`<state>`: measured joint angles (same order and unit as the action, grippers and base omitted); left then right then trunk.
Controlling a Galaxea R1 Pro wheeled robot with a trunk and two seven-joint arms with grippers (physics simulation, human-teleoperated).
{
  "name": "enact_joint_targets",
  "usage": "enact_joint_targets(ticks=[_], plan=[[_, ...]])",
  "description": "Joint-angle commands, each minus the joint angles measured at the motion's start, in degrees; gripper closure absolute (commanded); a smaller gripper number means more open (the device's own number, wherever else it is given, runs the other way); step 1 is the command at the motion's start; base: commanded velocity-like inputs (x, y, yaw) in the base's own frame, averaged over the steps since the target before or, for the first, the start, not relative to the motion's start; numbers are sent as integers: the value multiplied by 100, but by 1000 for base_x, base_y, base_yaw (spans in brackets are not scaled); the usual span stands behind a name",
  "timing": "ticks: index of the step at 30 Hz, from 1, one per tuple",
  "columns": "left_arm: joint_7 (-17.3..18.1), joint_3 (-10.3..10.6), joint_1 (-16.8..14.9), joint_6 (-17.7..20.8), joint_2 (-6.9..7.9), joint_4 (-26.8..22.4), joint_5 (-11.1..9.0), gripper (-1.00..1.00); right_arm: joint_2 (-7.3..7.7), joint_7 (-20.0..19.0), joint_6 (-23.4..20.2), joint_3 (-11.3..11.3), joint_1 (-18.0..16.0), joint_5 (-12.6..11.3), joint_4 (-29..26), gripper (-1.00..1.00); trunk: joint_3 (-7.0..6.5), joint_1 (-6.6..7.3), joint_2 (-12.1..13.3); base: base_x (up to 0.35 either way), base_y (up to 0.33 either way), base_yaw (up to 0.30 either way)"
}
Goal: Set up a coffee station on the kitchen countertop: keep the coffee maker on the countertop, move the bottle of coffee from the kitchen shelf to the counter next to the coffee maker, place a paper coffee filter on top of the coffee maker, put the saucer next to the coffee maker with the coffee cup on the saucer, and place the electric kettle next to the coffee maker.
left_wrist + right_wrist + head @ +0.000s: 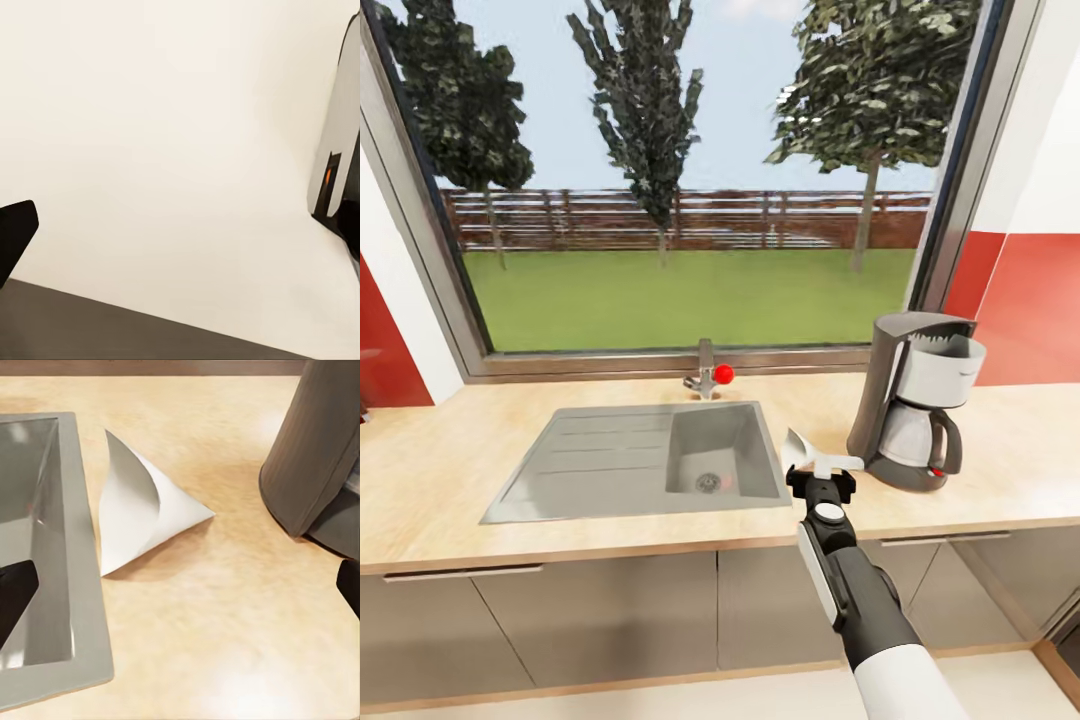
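From the head camera, the tall grey coffee maker (pixel 912 400) is standing on the long beige wood countertop (pixel 450 470), and the small white paper cone filter (pixel 805 450) is lying at its nine o'clock, not on top yet. In the right wrist camera, the right gripper (pixel 180 585) is hovering spread wide over the filter. Bottle, cup, saucer and kettle are all left to do. The left gripper (pixel 15 236) is cut off; I cannot tell its state.

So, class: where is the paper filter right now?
The paper filter lies on the countertop between the sink and the coffee maker, just ahead of the right gripper.
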<state>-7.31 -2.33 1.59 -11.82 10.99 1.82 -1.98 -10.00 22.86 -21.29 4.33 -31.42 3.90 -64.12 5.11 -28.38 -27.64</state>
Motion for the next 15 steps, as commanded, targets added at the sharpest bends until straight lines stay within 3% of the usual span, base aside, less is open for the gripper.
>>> enact_joint_targets(ticks=[1,15], plan=[[2,-21,-3,-34,0,11,-20,-100,0,19,-51,6,-4,43,-5,-100,10,-4,-9,185,1,0],[2,4,122,-23,-1,43,-14,-100,0,26,-51,-12,-4,47,189,-100,10,-4,-9,270,0,0]])
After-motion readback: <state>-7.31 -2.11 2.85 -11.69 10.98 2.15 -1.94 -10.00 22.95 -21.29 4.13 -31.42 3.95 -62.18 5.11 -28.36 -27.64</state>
